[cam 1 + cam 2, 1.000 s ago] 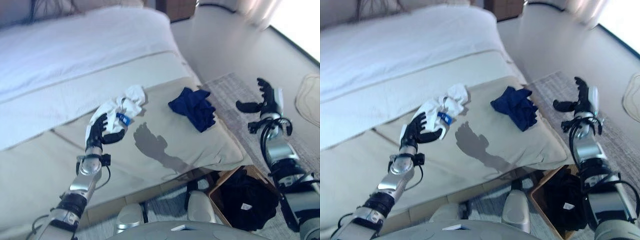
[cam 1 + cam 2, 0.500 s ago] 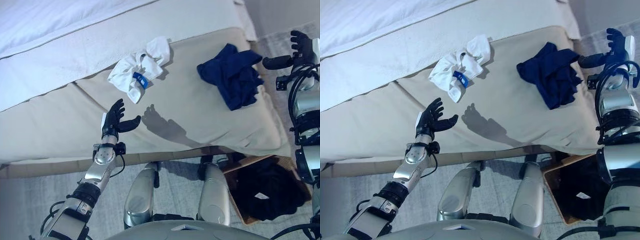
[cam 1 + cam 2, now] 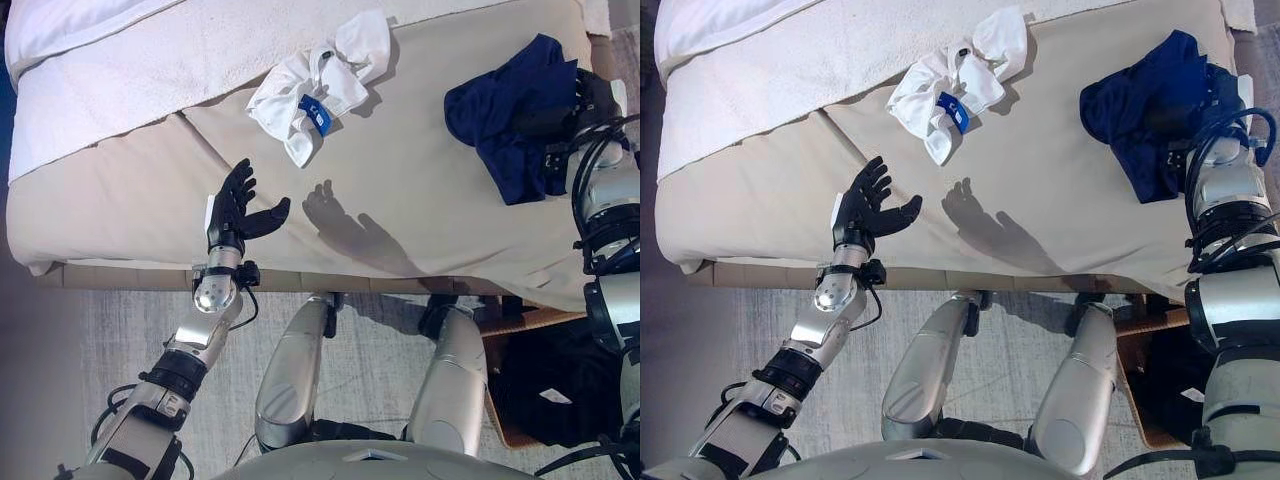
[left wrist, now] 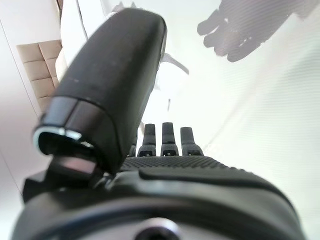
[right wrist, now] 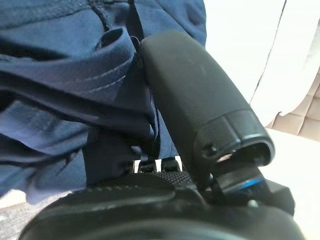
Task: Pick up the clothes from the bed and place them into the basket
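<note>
A white garment with a blue tag [image 3: 318, 92] lies crumpled on the beige bed cover [image 3: 400, 200]. A navy garment [image 3: 505, 115] lies at the bed's right edge. My left hand [image 3: 235, 212] is open and empty, hovering over the cover near the bed's front edge, short of the white garment. My right hand [image 3: 592, 100] is at the navy garment's right side; in the right wrist view its thumb [image 5: 195, 95] lies against the navy cloth [image 5: 60, 85], which covers only the fingertips. The basket [image 3: 520, 320] stands on the floor at the lower right.
The basket holds dark clothes [image 3: 560, 385]. A white quilt [image 3: 150, 50] covers the far part of the bed. A grey rug [image 3: 90, 340] lies along the bed's front edge.
The camera has tilted down, so the whole picture has shifted. My right hand has moved from beside the navy garment onto its right edge. My left hand stays open over the cover.
</note>
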